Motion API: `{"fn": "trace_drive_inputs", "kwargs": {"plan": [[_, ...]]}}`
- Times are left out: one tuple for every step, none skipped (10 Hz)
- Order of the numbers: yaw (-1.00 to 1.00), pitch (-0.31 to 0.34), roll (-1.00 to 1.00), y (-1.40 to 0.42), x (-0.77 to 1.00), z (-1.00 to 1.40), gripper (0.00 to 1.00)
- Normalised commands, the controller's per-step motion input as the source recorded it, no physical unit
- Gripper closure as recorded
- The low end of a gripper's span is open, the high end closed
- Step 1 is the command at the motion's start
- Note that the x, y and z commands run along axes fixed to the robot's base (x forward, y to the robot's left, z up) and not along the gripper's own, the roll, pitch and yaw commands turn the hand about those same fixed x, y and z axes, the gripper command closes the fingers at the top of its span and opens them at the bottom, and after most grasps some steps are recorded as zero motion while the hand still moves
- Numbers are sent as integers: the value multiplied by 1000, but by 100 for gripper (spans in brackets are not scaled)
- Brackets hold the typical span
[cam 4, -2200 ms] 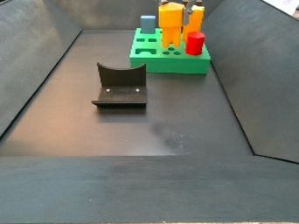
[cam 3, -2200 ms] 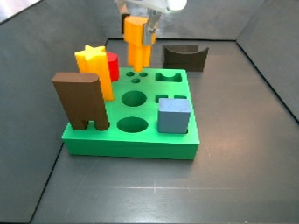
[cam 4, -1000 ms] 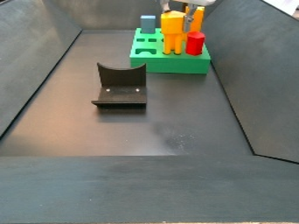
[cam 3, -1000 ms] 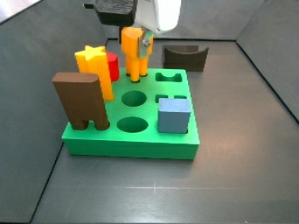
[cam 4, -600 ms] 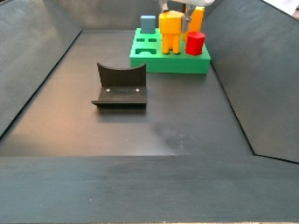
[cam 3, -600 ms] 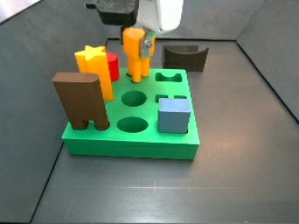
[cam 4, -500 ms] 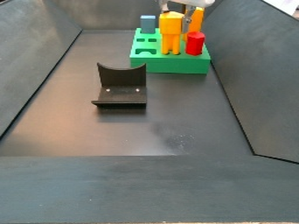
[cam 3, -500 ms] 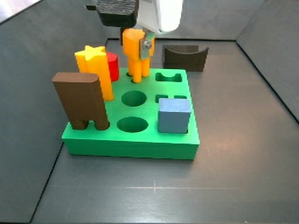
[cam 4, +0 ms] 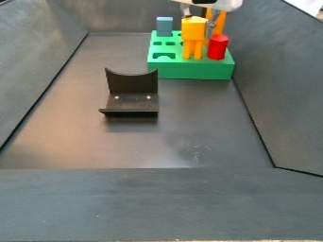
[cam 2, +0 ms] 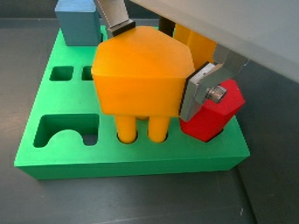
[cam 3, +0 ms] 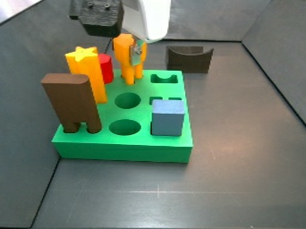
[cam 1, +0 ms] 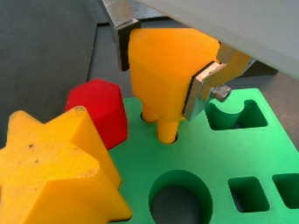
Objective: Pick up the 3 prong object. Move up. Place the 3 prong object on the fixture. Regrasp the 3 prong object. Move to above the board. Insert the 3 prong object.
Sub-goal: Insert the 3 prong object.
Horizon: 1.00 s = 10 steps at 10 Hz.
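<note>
Three prongs of the 3 prong object (cam 2: 142, 83) are kept upright and entering the board (cam 2: 117, 153) holes, since the piece is clamped between the plates of the tool (cam 1: 163, 63) for insertion.

Probably a robotics lab, dark walled test bin (cam 4: 51, 57), hand (cam 1: 170, 74) over peg board (cam 3: 131, 143)
</note>
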Motion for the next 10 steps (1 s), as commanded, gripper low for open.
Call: {"fn": "trace_drive_inputs", "kwargs": {"plan": [[0,-11,-70,0,9,-283,100],[0,-10,-87,0,9,-306,100],[0,-1,-104,37,54,-309,100],[0,-33,-130,63,14,-366,100],[0,-43,-169,74,40,-429,100],[0,-49,-174,69,29,-426,100],[-26,-91,-114,0,0,-166,100],[34,-114,0,-66,0,-137,100],[29,-123,-9,0,-6,-114,100],[0,-13,0,0,0,0,100]]}}
